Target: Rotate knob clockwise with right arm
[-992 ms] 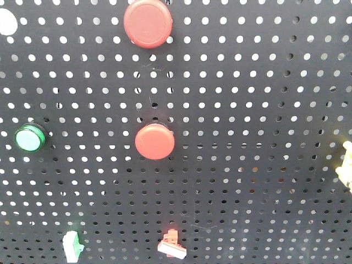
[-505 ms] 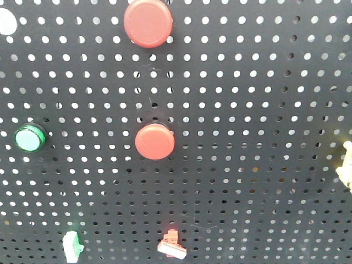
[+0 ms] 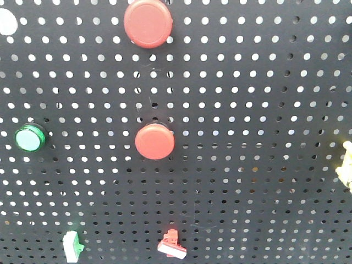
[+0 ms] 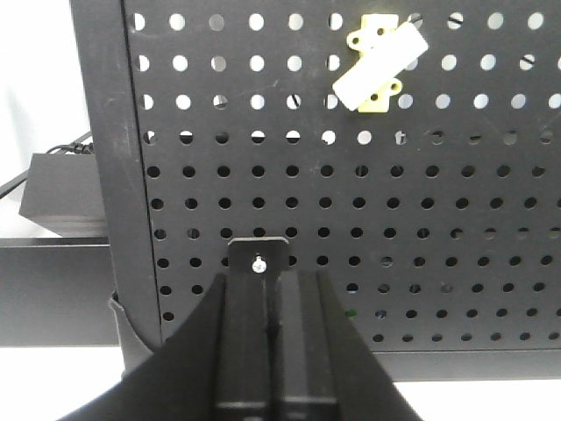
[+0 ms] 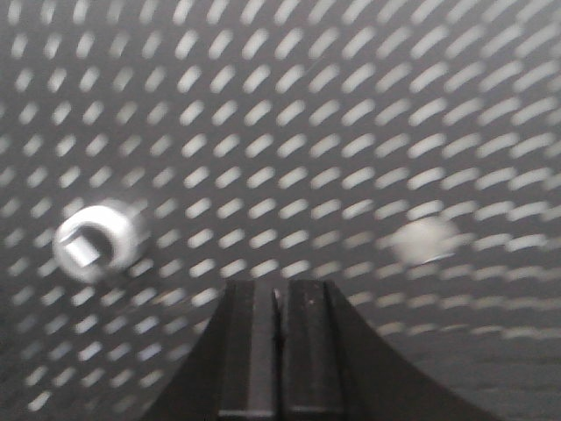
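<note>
In the right wrist view a silver knob (image 5: 95, 241) with a square centre sits on the black pegboard (image 5: 289, 114), up and to the left of my right gripper (image 5: 280, 291). The right jaws are pressed together with nothing between them, short of the board. This view is motion-blurred. My left gripper (image 4: 273, 274) is also shut and empty, pointing at the lower left part of the pegboard (image 4: 456, 219). Neither gripper nor the knob shows in the front view.
The front view shows a large red button (image 3: 147, 22), a smaller red button (image 3: 155, 141), a green button (image 3: 29, 137), a green switch (image 3: 71, 246) and a red switch (image 3: 171, 245). A pale yellow part (image 4: 379, 66) is bolted on. A blurred white blob (image 5: 422, 239) lies right.
</note>
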